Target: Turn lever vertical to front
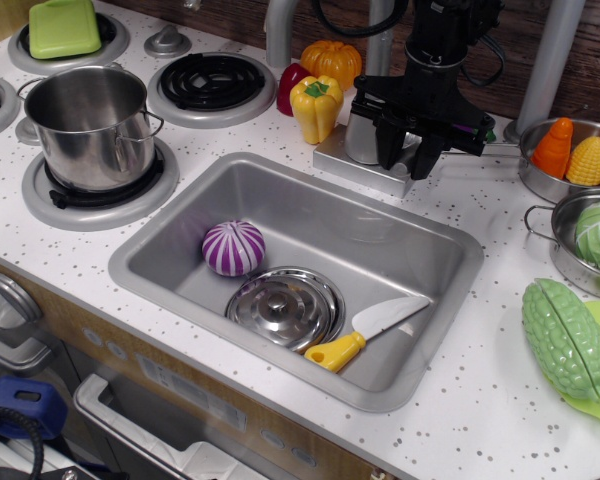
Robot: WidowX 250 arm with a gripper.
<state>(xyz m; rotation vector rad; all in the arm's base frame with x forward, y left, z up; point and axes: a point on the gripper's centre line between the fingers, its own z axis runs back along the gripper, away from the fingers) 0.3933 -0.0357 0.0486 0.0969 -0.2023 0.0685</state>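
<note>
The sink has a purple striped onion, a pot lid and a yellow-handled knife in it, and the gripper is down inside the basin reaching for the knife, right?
Not quite. The sink does hold the purple striped onion, pot lid and yellow-handled knife, but the gripper is not in the basin. The observation.image view shows it behind the sink's back rim, at the faucet base.

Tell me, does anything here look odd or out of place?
Mildly: a pot lid, a toy knife and a striped purple vegetable lie loose in the sink. Nothing is spilled or broken. The gripper hides the faucet lever.
</note>
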